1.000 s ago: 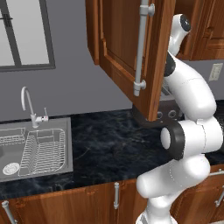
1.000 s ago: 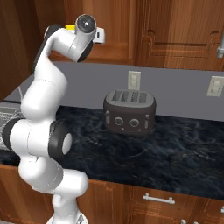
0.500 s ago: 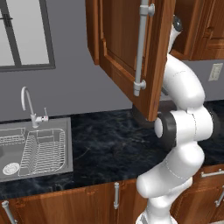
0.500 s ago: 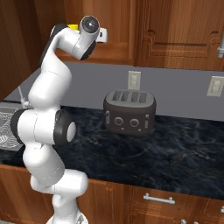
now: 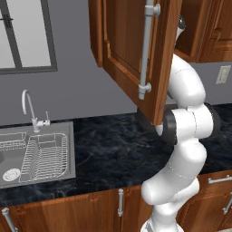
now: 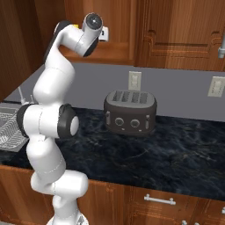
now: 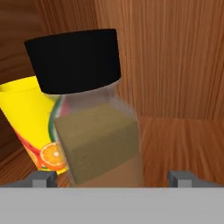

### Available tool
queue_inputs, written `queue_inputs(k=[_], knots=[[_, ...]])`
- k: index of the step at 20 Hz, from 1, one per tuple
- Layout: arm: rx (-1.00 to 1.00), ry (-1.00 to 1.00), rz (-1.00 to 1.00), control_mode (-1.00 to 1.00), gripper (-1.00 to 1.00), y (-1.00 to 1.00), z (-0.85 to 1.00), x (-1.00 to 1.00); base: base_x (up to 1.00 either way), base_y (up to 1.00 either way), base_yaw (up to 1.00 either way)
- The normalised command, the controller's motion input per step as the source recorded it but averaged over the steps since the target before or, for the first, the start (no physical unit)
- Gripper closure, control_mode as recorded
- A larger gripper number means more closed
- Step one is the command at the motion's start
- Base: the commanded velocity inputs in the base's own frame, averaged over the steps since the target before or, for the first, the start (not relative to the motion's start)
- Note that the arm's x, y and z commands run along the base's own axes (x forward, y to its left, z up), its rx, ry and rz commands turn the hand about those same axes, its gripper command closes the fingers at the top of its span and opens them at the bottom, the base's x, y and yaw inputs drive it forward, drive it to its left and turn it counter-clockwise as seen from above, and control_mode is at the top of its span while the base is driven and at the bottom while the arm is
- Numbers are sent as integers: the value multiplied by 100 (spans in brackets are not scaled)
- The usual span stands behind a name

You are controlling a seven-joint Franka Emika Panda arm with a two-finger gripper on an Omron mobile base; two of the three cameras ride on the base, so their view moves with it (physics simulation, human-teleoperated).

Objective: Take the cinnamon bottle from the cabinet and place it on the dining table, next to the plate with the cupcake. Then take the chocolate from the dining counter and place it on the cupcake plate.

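The arm is shown reaching up into the open cabinet (image 5: 136, 50), its door swung out over the counter (image 5: 108, 149). In the hand view, the cinnamon bottle (image 7: 94, 118) stands upright on the wooden shelf (image 7: 183, 135), close in front of the gripper (image 7: 113, 178). The fingers (image 7: 43, 178) are spread to their widest, one tip to each side of the bottle's base, and nothing is held; contact with the glass cannot be confirmed. The bottle's long axis runs vertically, across the line joining the two tips, so that a squeeze would meet its sides. The bottle sits slightly nearer the left tip than the right. A yellow carton (image 7: 30, 122) with an orange printed on it stands just beside and partly behind the bottle, on the left of the hand view. The approach is judged nearly complete: a short further advance and a closing of the jaws appear to be called for, with the carton's nearness being the likely hazard. A toaster (image 6: 130, 112) stands on the counter below.
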Motion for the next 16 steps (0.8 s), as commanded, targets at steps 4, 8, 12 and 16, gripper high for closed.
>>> queue_inputs(k=[4,8,12,16], knots=[[-1,0,7,-100,-100,11,0,0,0,0,0],[-1,-1,6,-100,-100,13,-7,0,0,0,0],[-3,-3,3,-100,-100,3,-14,5,0,0,0],[-4,-4,0,-100,-100,-1,-13,12,0,0,0]])
